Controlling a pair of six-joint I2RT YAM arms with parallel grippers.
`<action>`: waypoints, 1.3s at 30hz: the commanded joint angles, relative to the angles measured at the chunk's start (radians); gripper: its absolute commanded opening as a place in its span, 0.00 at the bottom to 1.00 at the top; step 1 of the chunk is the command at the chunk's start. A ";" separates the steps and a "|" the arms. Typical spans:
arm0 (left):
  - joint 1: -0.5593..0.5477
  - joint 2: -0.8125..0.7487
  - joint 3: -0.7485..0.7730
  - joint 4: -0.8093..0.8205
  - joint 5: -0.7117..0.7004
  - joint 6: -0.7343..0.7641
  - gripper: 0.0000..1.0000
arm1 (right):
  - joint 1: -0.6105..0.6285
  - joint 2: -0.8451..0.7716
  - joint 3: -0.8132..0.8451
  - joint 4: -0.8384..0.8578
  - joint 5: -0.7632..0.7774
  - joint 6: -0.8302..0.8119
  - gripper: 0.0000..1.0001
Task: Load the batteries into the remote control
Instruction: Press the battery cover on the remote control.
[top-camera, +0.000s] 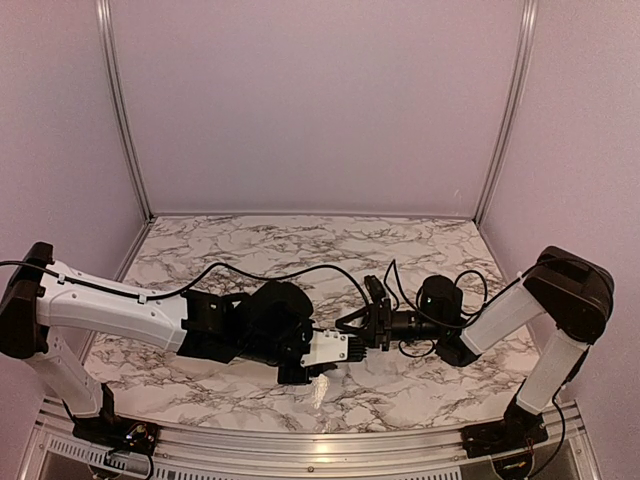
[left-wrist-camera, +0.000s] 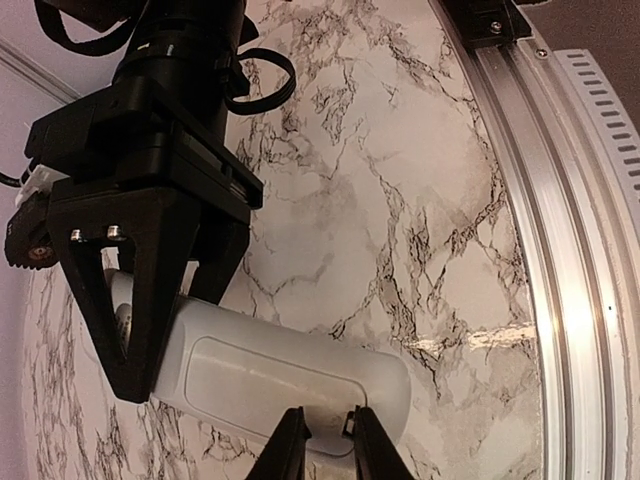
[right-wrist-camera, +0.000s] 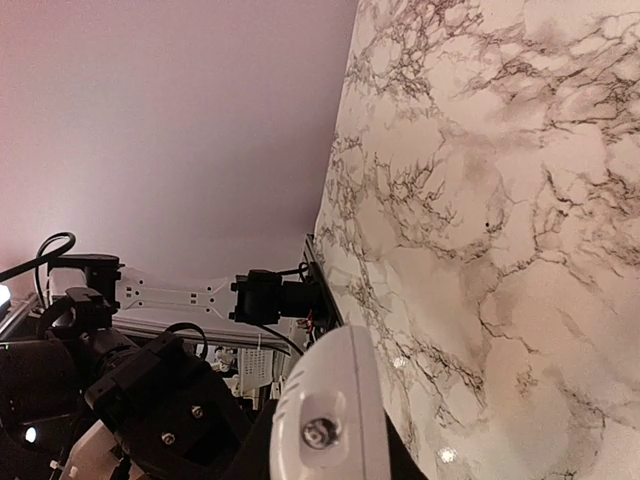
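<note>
The white remote control (top-camera: 330, 348) is held in the air by my right gripper, just above the marble table near its front middle. In the left wrist view its smooth back with the closed cover panel (left-wrist-camera: 270, 375) faces the camera. My left gripper (left-wrist-camera: 325, 428) is part open over its back cover. My right gripper (top-camera: 362, 328) is shut on the remote's other end, its black fingers (left-wrist-camera: 150, 320) straddling it. The right wrist view shows the remote's rounded end with a small clear emitter (right-wrist-camera: 325, 425) between the fingers. No batteries are in view.
The marble table (top-camera: 300, 250) is ringed by purple walls. An aluminium rail (left-wrist-camera: 560, 200) runs along the near edge. Black cables (top-camera: 440, 300) loop over the table beside the right arm.
</note>
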 joint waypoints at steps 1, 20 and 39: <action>-0.002 0.060 -0.050 -0.141 0.001 0.022 0.18 | 0.004 -0.073 0.061 0.151 -0.083 0.063 0.00; 0.044 0.032 -0.033 -0.150 0.209 -0.054 0.12 | 0.009 -0.071 0.057 0.155 -0.090 0.057 0.00; 0.045 -0.077 -0.085 -0.040 0.044 -0.045 0.29 | 0.005 -0.046 0.051 0.111 -0.079 0.052 0.00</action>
